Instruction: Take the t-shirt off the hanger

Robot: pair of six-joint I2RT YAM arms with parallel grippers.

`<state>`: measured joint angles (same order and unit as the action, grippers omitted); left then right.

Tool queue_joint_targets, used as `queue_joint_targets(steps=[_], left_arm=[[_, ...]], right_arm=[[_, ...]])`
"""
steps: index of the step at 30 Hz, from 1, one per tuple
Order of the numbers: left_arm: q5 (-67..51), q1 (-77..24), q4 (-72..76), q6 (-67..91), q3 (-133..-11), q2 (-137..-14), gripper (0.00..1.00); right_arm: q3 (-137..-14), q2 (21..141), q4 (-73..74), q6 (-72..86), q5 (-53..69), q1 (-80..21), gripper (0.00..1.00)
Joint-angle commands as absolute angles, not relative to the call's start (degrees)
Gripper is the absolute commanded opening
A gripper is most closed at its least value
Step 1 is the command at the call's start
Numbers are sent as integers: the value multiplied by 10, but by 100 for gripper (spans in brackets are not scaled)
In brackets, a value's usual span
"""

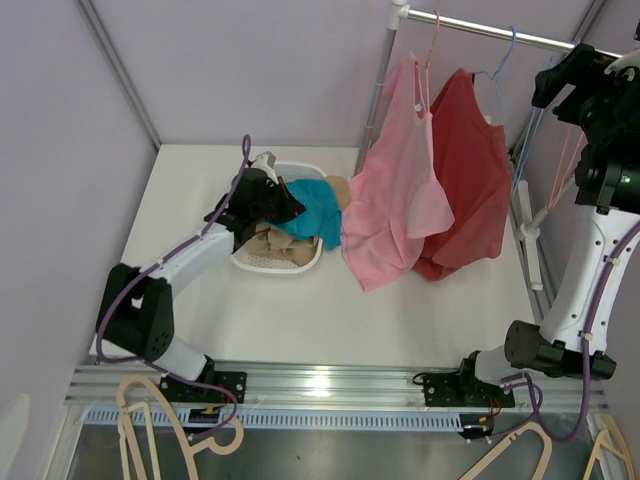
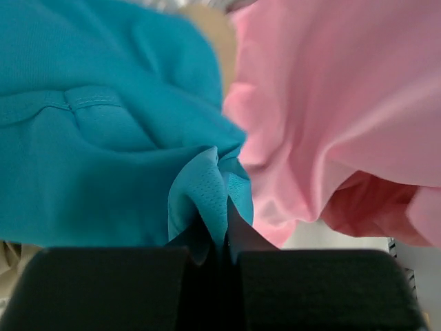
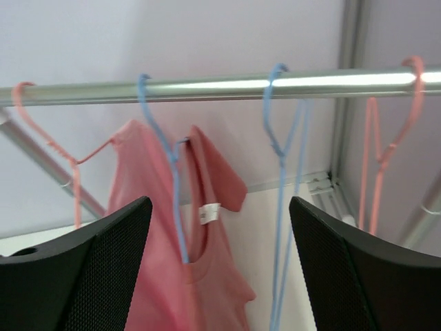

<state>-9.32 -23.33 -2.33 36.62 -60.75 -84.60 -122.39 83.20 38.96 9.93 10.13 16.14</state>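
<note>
The left claw [image 2: 224, 256] pinches a fold of the teal t-shirt [image 2: 103, 138], which is off any hanger and over the basket [image 1: 300, 264]. It is best let go only once the cloth sags inside the rim. The right claw [image 3: 220, 265] gapes wide by the rail [image 3: 207, 86].

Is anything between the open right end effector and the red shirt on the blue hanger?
Nothing visible. The right end effector faces the red shirt with only air between; an empty blue hanger hangs off to one side on the rail.
</note>
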Motion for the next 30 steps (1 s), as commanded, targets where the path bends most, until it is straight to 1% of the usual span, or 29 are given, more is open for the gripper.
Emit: queue_joint_targets(steps=[1, 3, 5, 6, 7, 9, 11, 12, 13, 14, 16, 17, 19, 20, 21, 22, 23, 24, 27, 29, 30], left_arm=[[-111, -229, -36, 408, -610, -899, 1], [-118, -227, -49, 410, -628, -923, 1], [-174, -215, -43, 418, -644, -966, 1], [-198, -201, -34, 426, -646, -981, 2], [-236, -194, -26, 446, -647, -997, 2], [-264, -177, -5, 461, -645, -1038, 3], [-282, -170, -4, 469, -646, -1057, 7], [-273, -170, -4, 462, -649, -1068, 14], [-273, -170, -4, 458, -653, -1070, 20], [-263, -170, -6, 455, -652, -1070, 35], [-255, -171, -7, 447, -650, -1059, 51], [-248, -171, -6, 443, -649, -1052, 64], [-240, -171, -5, 432, -643, -1023, 71], [-238, -171, -4, 431, -641, -1011, 76], [-229, -172, -5, 430, -634, -998, 83], [-221, -174, -8, 428, -635, -969, 86], [-213, -182, -11, 425, -635, -952, 97], [-190, -187, -17, 419, -635, -936, 99], [-146, -211, -61, 395, -659, -878, 100], [-104, -231, -78, 375, -671, -834, 100], [-86, -239, -81, 360, -672, -818, 100]], right_arm=[[-1264, 839, 405, 98, 123, 128, 84], [-1279, 854, 427, 98, 162, 122, 84], [-1282, 872, 431, 105, 184, 115, 78], [-1282, 878, 434, 106, 189, 110, 76], [-1281, 883, 435, 105, 188, 105, 75], [-1280, 894, 436, 98, 178, 86, 76], [-1279, 902, 435, 94, 163, 75, 77], [-1279, 904, 435, 92, 161, 73, 77], [-1279, 906, 434, 92, 161, 73, 77], [-1279, 912, 434, 93, 159, 71, 77], [-1279, 918, 434, 93, 160, 69, 77], [-1281, 922, 435, 93, 156, 66, 77], [-1280, 929, 435, 90, 151, 62, 76], [-1279, 931, 434, 89, 149, 62, 76], [-1279, 934, 433, 87, 144, 57, 76], [-1278, 936, 433, 86, 142, 56, 76], [-1278, 938, 432, 84, 140, 55, 75], [-1275, 939, 430, 83, 141, 53, 75], [-1267, 940, 422, 77, 141, 50, 74], [-1266, 944, 424, 75, 137, 49, 71], [-1267, 947, 423, 75, 136, 49, 67]])
